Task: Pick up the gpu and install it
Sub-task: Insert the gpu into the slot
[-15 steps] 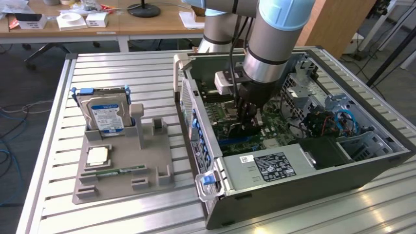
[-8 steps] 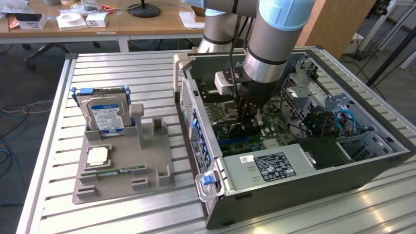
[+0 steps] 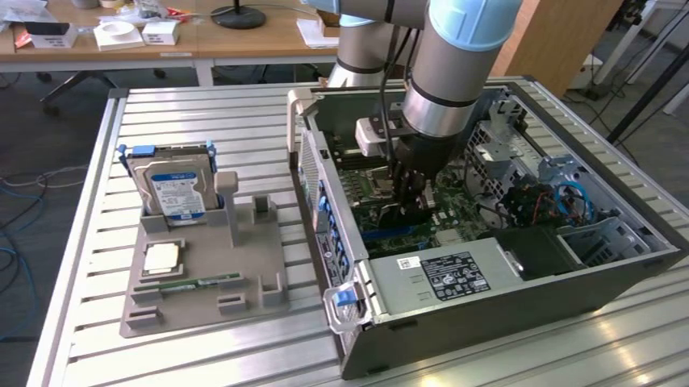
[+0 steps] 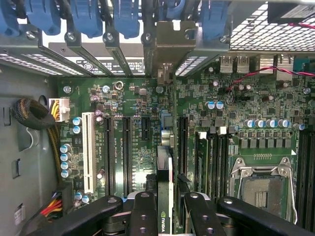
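The black end effector [image 4: 166, 204] was closed narrow on the thin flat black gpu card [image 4: 165, 162], one smooth finger on each flat side. The card stood on its thin edge inside the open grey metal computer case [image 3: 517, 306], right over the bumpy green circuit board [image 4: 236, 103]. Its dull metal end plate [image 4: 170, 44] sat by the blue plastic clips [image 4: 88, 17]. Outside, a shiny silver hard drive [image 3: 173, 189] stood in a grey plastic holder [image 3: 194, 302] on the ribbed metal tabletop [image 3: 86, 242].

Hard drive [image 3: 173, 185] (silver), memory stick [image 3: 202, 283]
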`<state>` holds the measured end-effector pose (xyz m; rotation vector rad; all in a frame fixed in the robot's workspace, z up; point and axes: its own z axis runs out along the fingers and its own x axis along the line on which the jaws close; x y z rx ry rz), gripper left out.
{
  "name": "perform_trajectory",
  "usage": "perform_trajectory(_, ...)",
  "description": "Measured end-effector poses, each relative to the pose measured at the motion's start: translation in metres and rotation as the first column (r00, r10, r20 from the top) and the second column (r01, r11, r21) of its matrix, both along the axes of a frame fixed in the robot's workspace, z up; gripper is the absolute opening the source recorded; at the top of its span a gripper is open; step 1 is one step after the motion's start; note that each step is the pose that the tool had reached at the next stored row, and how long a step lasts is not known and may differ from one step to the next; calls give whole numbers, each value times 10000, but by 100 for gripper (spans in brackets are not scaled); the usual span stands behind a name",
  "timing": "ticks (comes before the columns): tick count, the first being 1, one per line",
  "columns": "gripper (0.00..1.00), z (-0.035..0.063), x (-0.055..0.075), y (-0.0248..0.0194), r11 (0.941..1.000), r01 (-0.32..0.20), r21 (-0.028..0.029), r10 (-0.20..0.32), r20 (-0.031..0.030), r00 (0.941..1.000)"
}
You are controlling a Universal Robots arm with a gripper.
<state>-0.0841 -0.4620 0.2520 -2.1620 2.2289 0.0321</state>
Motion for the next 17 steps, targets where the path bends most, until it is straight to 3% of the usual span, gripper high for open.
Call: perform_trajectory(17,26,14,0,0,10000,51,-5,-51,-1,10000)
